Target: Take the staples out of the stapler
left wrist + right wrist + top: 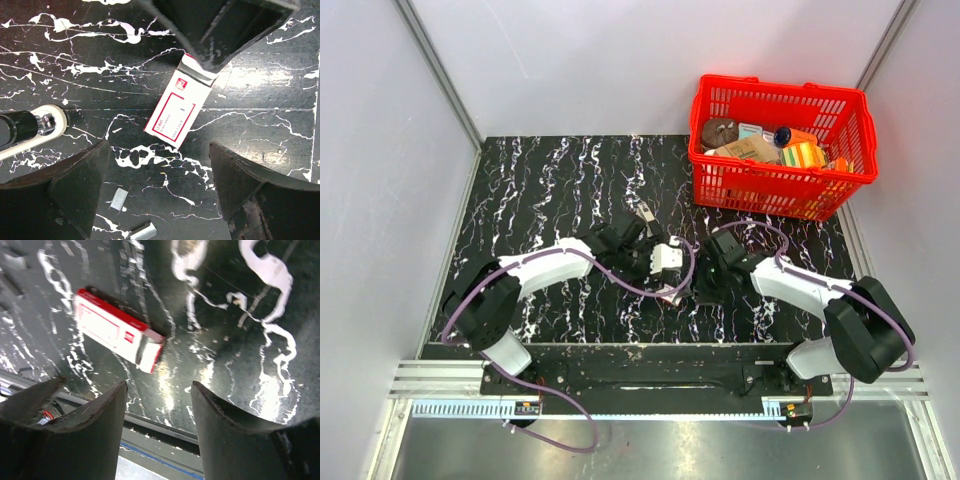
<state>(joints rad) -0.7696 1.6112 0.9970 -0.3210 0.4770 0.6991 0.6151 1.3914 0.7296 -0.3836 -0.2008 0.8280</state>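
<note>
One red-white box [172, 112] — print unreadable, loose staple strip [118, 200]

Basket [770, 190] on my table's [540, 180] far right corner, box [172, 112] lying between my left gripper [159, 150] and right gripper [159, 387], staple strips [119, 200] near it, on my left gripper's side

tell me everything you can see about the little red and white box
The box is a small flat card carton, white on its broad face with a red outline, a red logo patch and red edges; its print is too small to read. The flap at one short end stands open. It lies flat, skewed, on the black marbled table, and nothing but the table visibly touches it.
</note>
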